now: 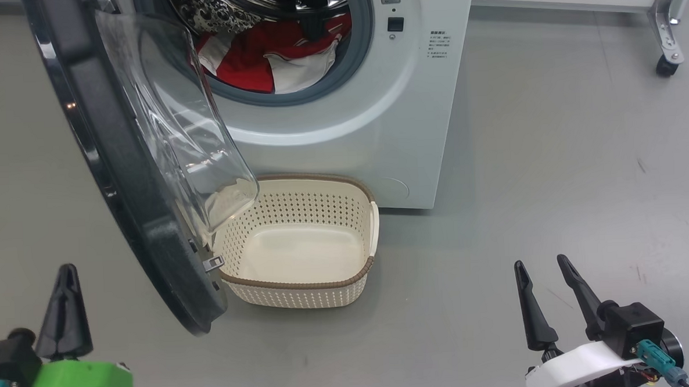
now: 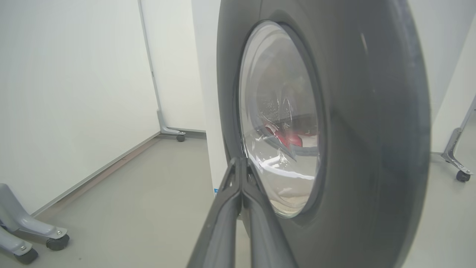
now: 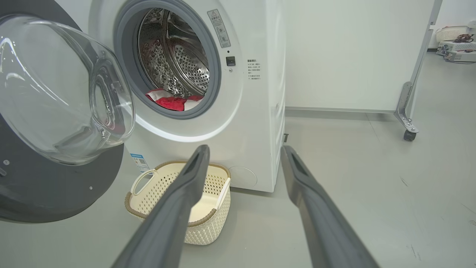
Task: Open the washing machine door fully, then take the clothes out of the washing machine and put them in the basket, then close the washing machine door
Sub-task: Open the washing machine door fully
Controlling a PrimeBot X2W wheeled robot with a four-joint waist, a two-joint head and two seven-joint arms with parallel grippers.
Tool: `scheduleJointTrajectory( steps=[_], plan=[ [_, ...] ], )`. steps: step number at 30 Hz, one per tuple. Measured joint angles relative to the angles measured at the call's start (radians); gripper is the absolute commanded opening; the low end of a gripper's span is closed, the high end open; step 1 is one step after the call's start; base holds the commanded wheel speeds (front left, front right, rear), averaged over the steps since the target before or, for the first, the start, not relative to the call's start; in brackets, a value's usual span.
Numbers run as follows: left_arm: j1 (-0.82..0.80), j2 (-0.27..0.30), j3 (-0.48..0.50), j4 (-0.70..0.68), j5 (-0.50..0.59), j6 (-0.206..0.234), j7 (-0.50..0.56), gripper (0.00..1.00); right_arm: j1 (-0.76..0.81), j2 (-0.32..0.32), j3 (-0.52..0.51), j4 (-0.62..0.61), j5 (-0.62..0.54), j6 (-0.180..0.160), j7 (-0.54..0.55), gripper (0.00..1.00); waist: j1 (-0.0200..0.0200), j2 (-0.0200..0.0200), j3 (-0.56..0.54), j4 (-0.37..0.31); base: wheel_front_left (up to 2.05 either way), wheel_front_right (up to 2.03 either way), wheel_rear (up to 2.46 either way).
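Three-step task, step in hand: the first, by my reading. The washing machine door stands swung well out from the washing machine; I cannot tell whether that is its full swing.
Left pincer: clenched on nothing, low on the door's outer side, close to the black rim in the left wrist view but apart from it.
Right pincer: released and empty, well apart from the machine, its fingers pointing toward the drum.
Clothes: red and white, heaped at the bottom of the drum behind the grey gasket.
Basket: empty, on the floor just in front of the machine, its left side under the door's glass bowl.
Next move calls for: either more swing on the door, pushed from its inner face, or a reach into the drum. The right arm seems to have the open path, since the door stands between the left arm and the opening.
Surface: smooth grey floor, faintly scuffed.
Room: white wall panels on grey castor feet.
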Motion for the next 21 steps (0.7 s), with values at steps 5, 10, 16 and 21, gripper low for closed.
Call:
scheduleJointTrajectory(
  steps=[5, 10, 16, 21],
  plan=[
    [-0.059, 0.002, 0.037, -0.088, -0.001, 0.0, 0.0, 0.0, 0.006, 0.004, -0.007, 0.004, -0.007, 0.01, 0.0, 1.0, 0.0, 0.0, -0.006, 0.008, 0.0, 0.0, 0.0],
    [-0.103, 0.012, 0.057, -0.16, 0.002, 0.0, 0.0, 0.0, 0.007, 0.009, -0.008, 0.008, -0.013, 0.02, 0.0, 1.0, 0.0, 0.0, -0.01, 0.012, 0.0, 0.0, 0.0],
    [-0.184, 0.043, 0.072, -0.28, 0.016, 0.0, -0.006, 0.0, 0.008, 0.015, -0.011, 0.018, -0.021, 0.033, 0.0, 1.0, 0.0, 0.0, -0.017, 0.014, 0.0, 0.0, 0.0],
    [-0.193, 0.05, 0.026, -0.326, 0.039, 0.0, -0.006, 0.0, 0.009, 0.021, -0.012, 0.025, -0.026, 0.041, 0.0, 1.0, 0.0, 0.0, -0.024, 0.011, 0.0, 0.0, 0.0]
  ],
)
